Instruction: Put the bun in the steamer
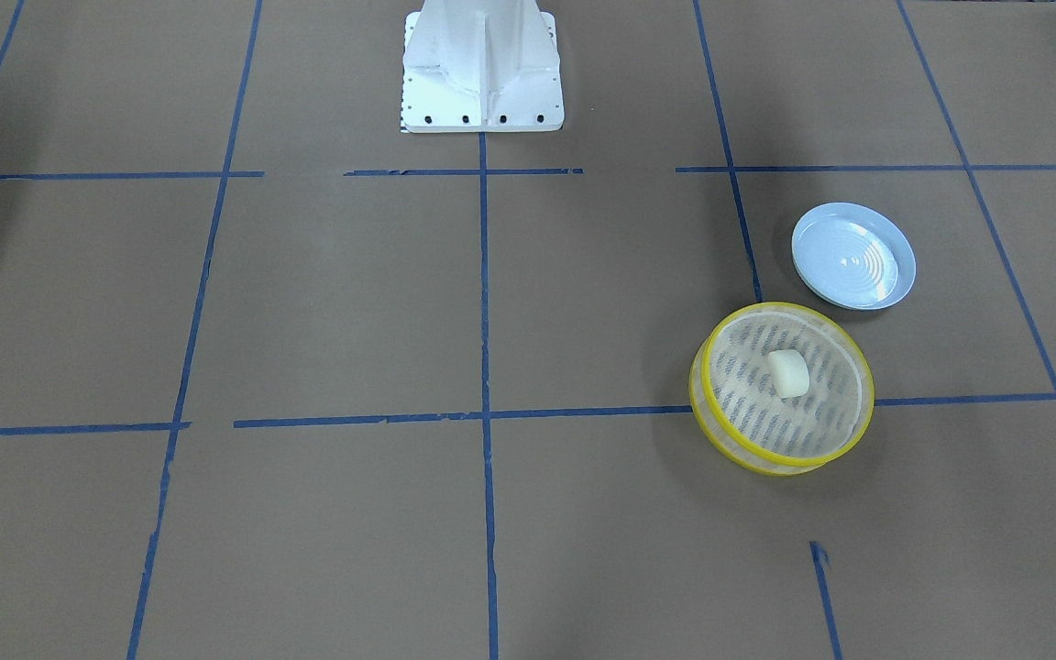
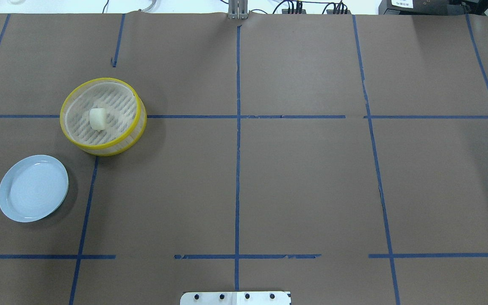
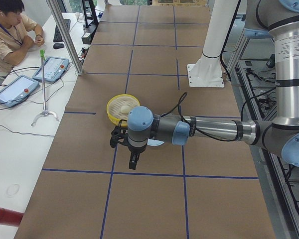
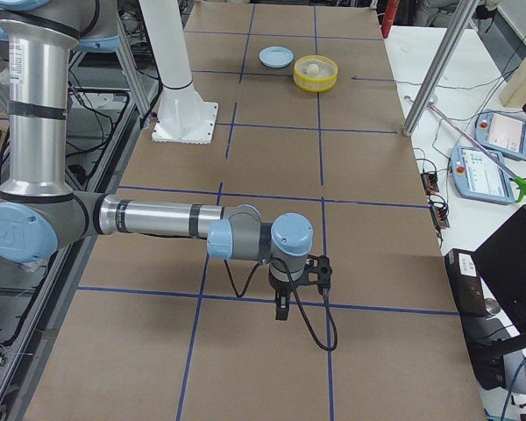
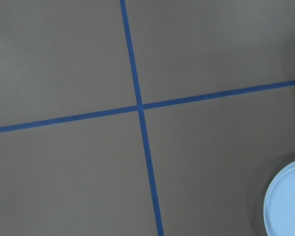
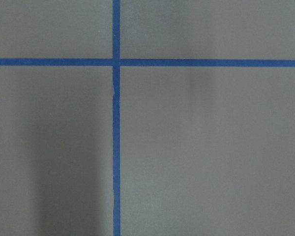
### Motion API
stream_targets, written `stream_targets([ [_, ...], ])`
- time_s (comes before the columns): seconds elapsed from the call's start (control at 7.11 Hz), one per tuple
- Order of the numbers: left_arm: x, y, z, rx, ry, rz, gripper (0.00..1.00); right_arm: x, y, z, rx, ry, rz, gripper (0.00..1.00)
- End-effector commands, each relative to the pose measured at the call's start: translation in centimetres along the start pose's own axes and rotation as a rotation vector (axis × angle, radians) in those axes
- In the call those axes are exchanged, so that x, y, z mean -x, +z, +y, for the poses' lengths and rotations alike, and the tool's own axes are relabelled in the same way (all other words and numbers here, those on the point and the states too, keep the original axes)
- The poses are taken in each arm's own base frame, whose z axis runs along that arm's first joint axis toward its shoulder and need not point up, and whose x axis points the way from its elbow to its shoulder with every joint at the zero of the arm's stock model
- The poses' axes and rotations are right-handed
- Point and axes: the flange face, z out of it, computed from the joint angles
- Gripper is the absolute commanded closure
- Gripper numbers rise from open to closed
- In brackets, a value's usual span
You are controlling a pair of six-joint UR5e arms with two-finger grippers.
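Note:
The cream-white bun (image 1: 787,373) lies on the slotted floor of the yellow-rimmed steamer (image 1: 709,417), near its middle. They also show in the overhead view, the bun (image 2: 98,119) inside the steamer (image 2: 64,129). My left gripper (image 3: 133,162) hangs above the table on the near side of the steamer (image 3: 114,103), apart from it. My right gripper (image 4: 281,309) hangs over bare table far from the steamer (image 4: 316,81). Both grippers show only in the side views, so I cannot tell whether they are open or shut. Neither wrist view shows fingers.
An empty pale blue plate (image 2: 32,188) sits next to the steamer and at the left wrist view's corner (image 5: 287,206). The white robot pedestal (image 1: 480,64) stands at the table's robot side. An operator (image 3: 10,30) sits beside the table.

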Motion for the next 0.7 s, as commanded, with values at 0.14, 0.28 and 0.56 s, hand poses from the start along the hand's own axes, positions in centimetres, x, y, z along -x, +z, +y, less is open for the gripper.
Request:
stream_targets([
  [0.14, 0.9, -0.3, 1.8, 0.049, -0.049, 0.004, 0.00, 0.0, 0.0, 0.0, 0.000, 0.000, 0.000, 0.00],
  [0.28, 1.2, -0.2, 2.7, 0.054, -0.060, 0.005, 0.00, 0.0, 0.0, 0.0, 0.000, 0.000, 0.000, 0.00],
  [0.56, 1.2, -0.1, 4.0, 0.057, -0.068, 0.008, 0.00, 0.0, 0.0, 0.0, 0.000, 0.000, 0.000, 0.00],
])
